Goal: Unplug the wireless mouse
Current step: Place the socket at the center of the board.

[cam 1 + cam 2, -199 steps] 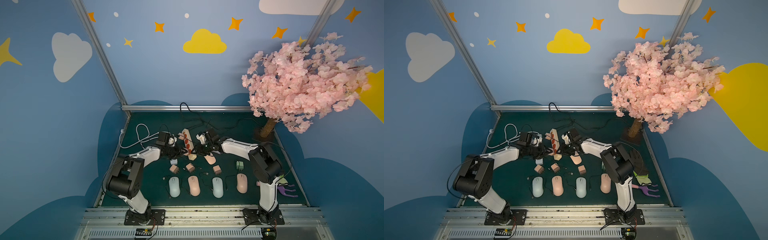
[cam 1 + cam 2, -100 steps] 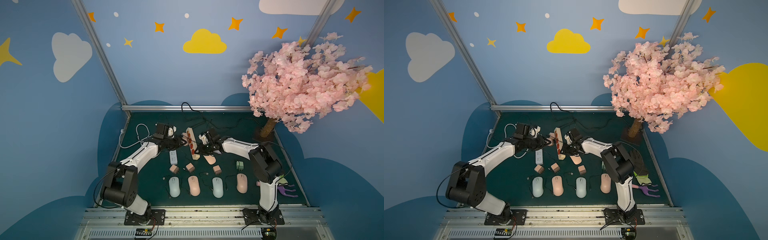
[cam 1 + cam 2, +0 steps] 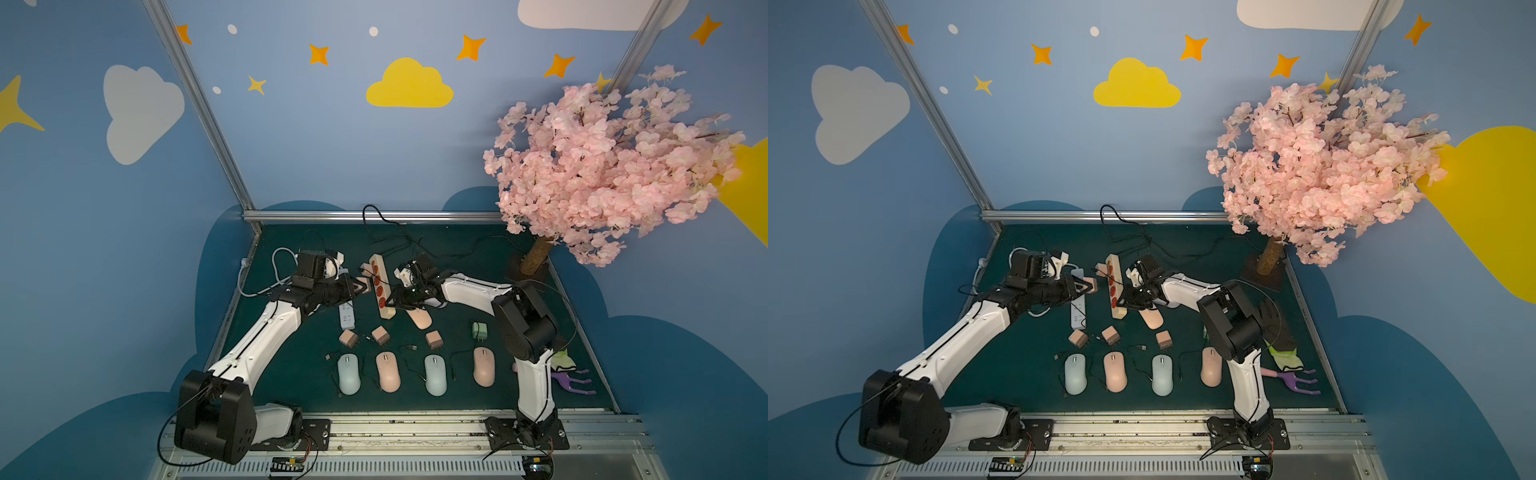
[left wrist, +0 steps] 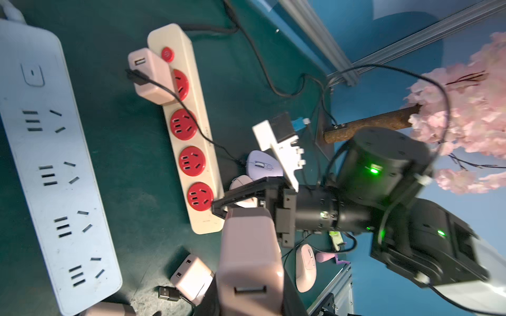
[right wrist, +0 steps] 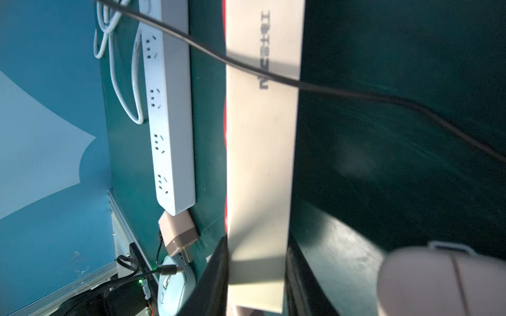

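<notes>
Left wrist view: a pink charger (image 4: 247,254) is clamped between the left fingers (image 3: 1080,286), just beside the beige power strip (image 4: 191,153) and in none of its sockets. Its long axis runs along the fingers. Its empty USB slot faces the wrist camera and its far end points toward the strip; the prongs are hidden.

The strip lies on the green worktop (image 4: 131,153) with its long axis running away from the robot, its near end swung slightly to the right. The right fingers (image 5: 216,276) are clamped across that near end.

A second pink charger (image 4: 153,78) sits in the farthest red socket, next to the switch. A black cable (image 4: 212,142) runs from it across the strip to a lilac mouse (image 4: 262,165) on the strip's right side. That mouse lies crosswise to the strip with its wheel end toward it. The right arm covers it in both top views.

A pink mouse (image 3: 420,319) lies just beside the clamped end, partly under the right fingers. A white power strip (image 3: 347,316) lies roughly parallel on the left, partly under the left arm.

Nearer the front are three loose pink chargers (image 3: 348,338) and a green charger (image 3: 478,330). In front of them is a row of four mice (image 3: 387,372), light blue, pink, light blue, pink, each lengthwise front to back. A blossom tree (image 3: 602,166) stands at the far right corner.
</notes>
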Robot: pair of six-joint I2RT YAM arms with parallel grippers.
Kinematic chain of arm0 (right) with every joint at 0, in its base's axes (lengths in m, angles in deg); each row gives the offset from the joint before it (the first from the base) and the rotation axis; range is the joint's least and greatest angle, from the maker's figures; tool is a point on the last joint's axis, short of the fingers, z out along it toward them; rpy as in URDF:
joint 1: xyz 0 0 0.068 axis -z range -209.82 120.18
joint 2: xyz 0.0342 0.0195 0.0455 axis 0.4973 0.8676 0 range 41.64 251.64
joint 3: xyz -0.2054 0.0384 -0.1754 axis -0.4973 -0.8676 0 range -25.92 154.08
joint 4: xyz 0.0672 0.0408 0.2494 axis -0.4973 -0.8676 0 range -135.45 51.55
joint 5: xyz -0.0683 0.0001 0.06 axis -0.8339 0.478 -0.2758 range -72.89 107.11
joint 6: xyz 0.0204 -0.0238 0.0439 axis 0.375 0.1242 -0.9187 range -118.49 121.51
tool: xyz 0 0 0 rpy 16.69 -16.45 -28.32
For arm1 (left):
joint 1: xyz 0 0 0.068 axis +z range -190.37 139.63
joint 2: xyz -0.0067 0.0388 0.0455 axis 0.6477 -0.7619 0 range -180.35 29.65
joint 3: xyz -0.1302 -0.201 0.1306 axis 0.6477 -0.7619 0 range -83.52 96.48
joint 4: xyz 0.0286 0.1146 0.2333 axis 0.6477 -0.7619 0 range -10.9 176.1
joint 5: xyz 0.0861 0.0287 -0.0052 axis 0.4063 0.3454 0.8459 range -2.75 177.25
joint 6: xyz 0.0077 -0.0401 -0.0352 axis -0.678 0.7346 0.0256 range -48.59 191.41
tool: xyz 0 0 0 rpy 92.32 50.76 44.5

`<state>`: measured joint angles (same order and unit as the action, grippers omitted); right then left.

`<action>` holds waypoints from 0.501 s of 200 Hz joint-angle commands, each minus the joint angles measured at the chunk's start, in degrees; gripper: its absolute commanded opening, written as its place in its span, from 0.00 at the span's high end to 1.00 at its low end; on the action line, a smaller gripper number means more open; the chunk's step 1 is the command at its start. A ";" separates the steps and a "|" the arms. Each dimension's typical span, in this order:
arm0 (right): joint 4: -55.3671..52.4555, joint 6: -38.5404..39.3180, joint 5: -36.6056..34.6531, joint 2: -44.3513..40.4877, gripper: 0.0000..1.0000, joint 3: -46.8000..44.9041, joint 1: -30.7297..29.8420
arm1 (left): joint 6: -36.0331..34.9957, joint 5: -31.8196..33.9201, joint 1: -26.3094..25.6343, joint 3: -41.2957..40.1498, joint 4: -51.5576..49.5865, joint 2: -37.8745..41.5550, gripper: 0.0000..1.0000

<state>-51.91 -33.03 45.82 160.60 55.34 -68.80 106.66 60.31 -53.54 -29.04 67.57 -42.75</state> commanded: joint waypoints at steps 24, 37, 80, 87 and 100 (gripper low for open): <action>1.67 -0.37 4.25 2.66 0.87 4.99 -0.66 | -1.14 1.17 0.16 -2.47 -4.28 5.89 0.96; 0.34 0.13 2.26 1.91 0.79 4.97 -0.52 | -0.99 1.48 0.21 -3.11 -4.26 7.05 0.96; -1.55 2.64 0.05 -2.65 0.55 2.68 -0.04 | -0.52 -0.03 0.17 -3.73 -3.75 8.52 0.96; -1.79 3.16 -0.19 -3.75 0.50 2.25 0.02 | -0.53 -0.21 0.10 -3.77 -3.73 8.81 0.96; -2.55 4.31 -1.43 -6.20 0.45 1.08 0.13 | -0.78 -0.16 -0.13 -3.80 -4.23 9.36 0.96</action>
<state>-52.69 -31.64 46.41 160.86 57.83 -68.91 106.55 61.23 -53.52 -32.67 63.95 -35.08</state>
